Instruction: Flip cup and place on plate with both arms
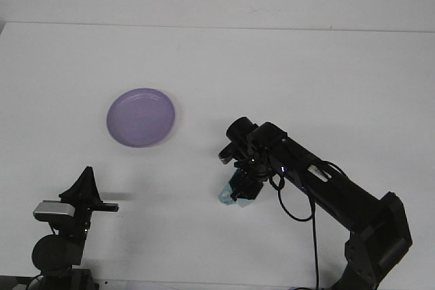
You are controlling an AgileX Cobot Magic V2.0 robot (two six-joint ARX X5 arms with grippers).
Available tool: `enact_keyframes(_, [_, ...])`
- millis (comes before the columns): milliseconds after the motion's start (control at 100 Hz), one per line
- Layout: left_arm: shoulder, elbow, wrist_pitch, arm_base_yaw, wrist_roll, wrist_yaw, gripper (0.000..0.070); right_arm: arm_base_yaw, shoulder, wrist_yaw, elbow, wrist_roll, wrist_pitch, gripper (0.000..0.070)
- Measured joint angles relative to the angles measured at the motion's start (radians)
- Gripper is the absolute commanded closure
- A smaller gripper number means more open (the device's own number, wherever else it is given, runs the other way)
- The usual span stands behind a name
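A purple plate (141,117) lies flat on the white table (292,73), left of centre. My right gripper (238,193) points down at the table's front middle and is opening around a small light-blue cup (228,197), of which only the lower left part shows below the fingers. I cannot tell which way the cup's mouth faces. My left gripper (102,206) is held above the table at the front left, well away from both plate and cup; its fingers look close together with nothing between them.
The right arm (326,191) runs diagonally from the bottom right corner to the cup, with a black cable looping beside it. The left arm's base and wrist camera (56,212) sit at the bottom left. The table's far edge meets a pale wall.
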State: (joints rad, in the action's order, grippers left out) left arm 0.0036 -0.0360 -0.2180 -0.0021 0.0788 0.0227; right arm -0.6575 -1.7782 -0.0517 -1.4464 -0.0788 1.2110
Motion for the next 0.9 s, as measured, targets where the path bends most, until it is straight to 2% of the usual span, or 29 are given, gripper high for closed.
enact_keyframes(150, [0.0,0.0,-0.004,0.0,0.07,0.019,0.0688,0.019,0.045,-0.011,-0.027,-0.003,0.021,0.0321])
enact_keyframes(340, [0.003,-0.042,0.008,0.0,0.173,0.121,0.0687,0.07,0.255,-0.027,-0.043,-0.001,-0.013,0.0322])
enact_keyframes(480, [0.045,-0.142,0.096,0.0,0.209,0.189,0.0687,0.124,0.428,-0.073,-0.009,0.015,-0.177,0.0323])
enact_keyframes(570, [0.107,-0.221,0.169,-0.006,0.218,0.22,0.0687,0.147,0.562,-0.065,0.087,0.043,-0.33,0.0323])
enact_keyframes(700, [0.246,-0.367,0.27,-0.027,0.224,0.275,0.0687,0.172,0.764,-0.012,0.286,0.069,-0.543,0.0323])
enact_keyframes(900, [0.533,-0.604,0.378,-0.111,0.224,0.389,0.0687,0.206,1.051,0.075,0.62,0.095,-0.715,0.0324])
